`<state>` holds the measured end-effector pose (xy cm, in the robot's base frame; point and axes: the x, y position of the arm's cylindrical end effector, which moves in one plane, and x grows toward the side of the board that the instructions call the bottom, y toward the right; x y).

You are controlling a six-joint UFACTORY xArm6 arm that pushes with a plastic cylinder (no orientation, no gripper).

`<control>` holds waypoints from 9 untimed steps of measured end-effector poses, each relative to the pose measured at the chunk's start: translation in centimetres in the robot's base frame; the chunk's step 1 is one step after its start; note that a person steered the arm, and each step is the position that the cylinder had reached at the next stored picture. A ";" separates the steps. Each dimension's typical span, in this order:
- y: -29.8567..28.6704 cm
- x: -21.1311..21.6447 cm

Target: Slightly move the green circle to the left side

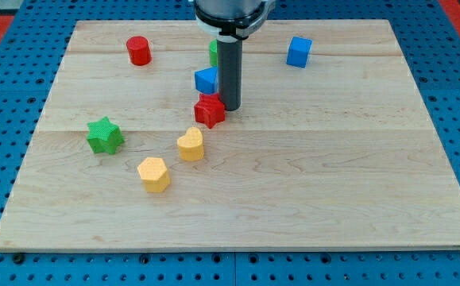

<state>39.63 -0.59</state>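
Note:
The green circle (213, 52) is mostly hidden behind the rod near the view's top centre; only its left edge shows. My tip (230, 107) rests on the wooden board (333, 159), just right of the red star (209, 110) and right of and slightly below the blue block (206, 79). The tip is below the green circle, apart from it.
A red cylinder (139, 51) stands at the top left. A blue cube (299, 52) stands at the top right. A green star (104, 136) is at the left. A yellow heart (191, 144) and a yellow hexagon (154, 174) lie below the red star.

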 end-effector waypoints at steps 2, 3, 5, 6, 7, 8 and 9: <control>-0.2 -1.9; 8.5 -2.8; 7.5 -13.6; 7.2 -13.9; 5.5 -12.5; 5.3 -12.4; 0.7 -12.4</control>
<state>27.20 0.15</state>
